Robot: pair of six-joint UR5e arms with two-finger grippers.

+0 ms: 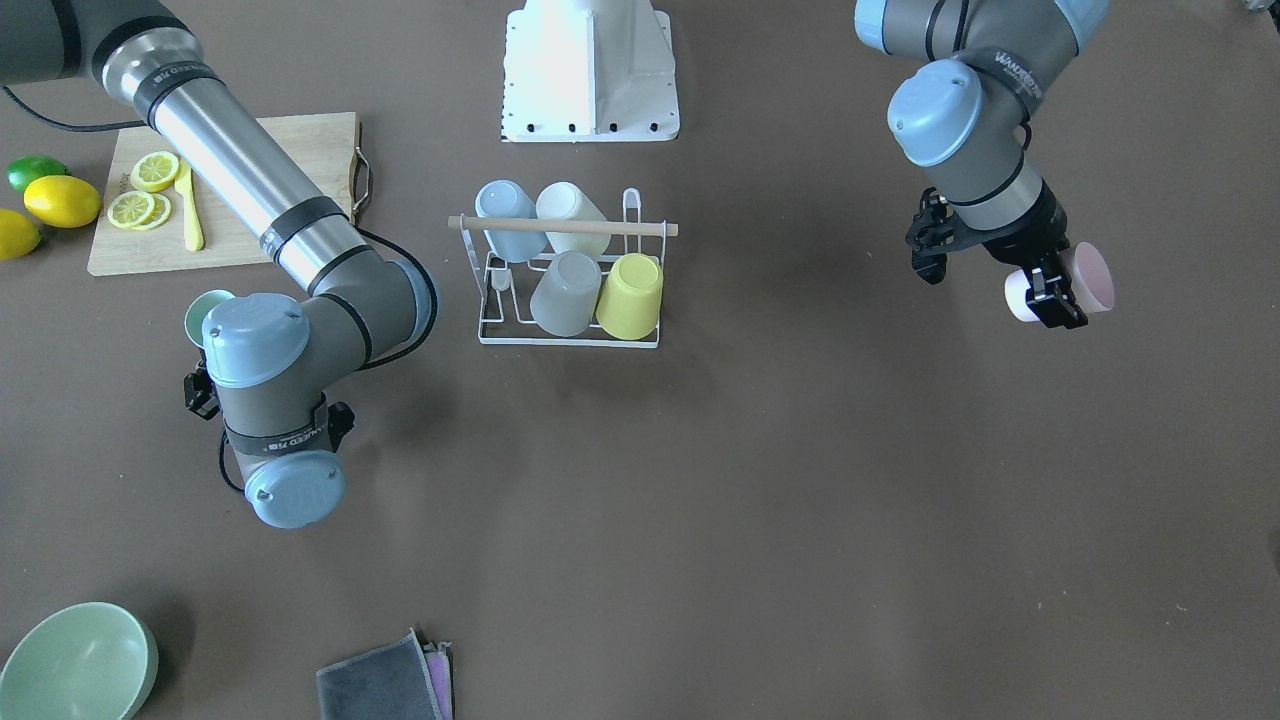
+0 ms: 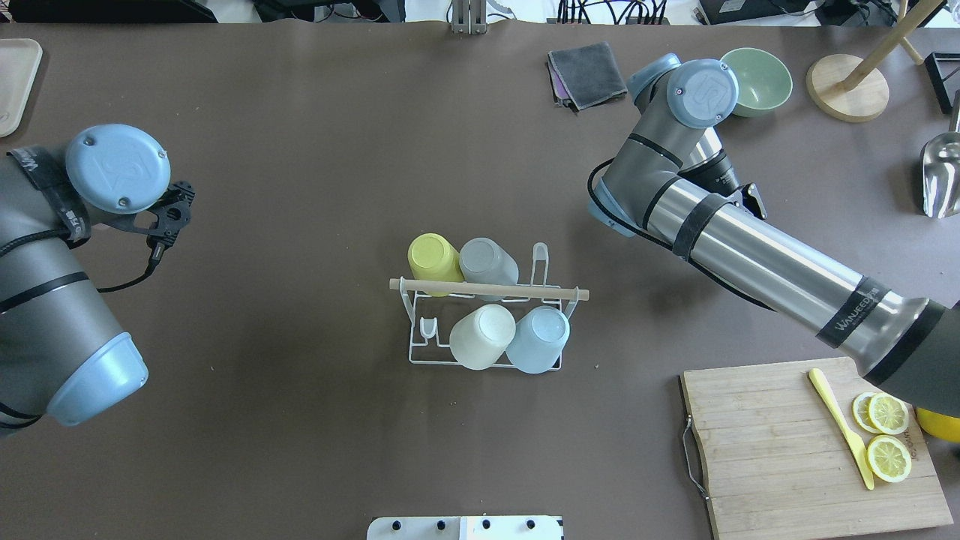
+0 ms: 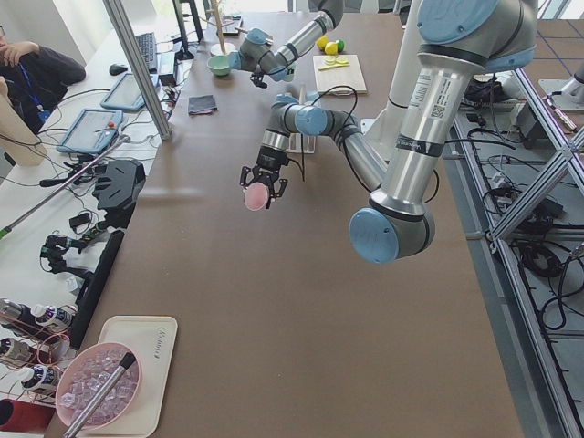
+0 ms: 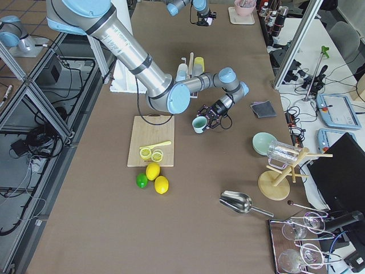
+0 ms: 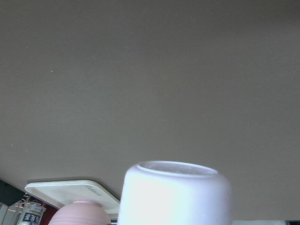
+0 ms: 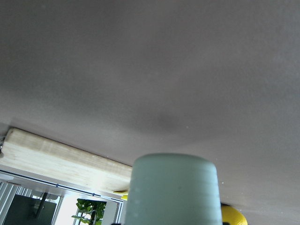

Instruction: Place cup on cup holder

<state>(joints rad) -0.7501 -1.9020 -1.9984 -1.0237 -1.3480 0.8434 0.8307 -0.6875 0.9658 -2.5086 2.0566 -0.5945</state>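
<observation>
Pink cup (image 1: 1095, 275) is up off the table (image 1: 800, 500), tipped sideways and pinched in your left gripper (image 1: 1058, 298). It's well apart from the holder (image 1: 640, 229), out on the left arm's side. Green cup (image 4: 199, 123) is clamped in your right gripper (image 4: 205, 120), also off the table, near the board (image 1: 300, 150) and apart from the holder. Holder stands mid-table w/ 4 cups upside down on its prongs: blue (image 1: 505, 215), cream (image 1: 570, 210), grey (image 1: 566, 292), yellow (image 1: 631, 295).

A brown-covered table (image 2: 300, 112) stands among aluminium frame posts (image 3: 139, 68) over what looks like a tan tiled floor (image 4: 34, 251).
</observation>
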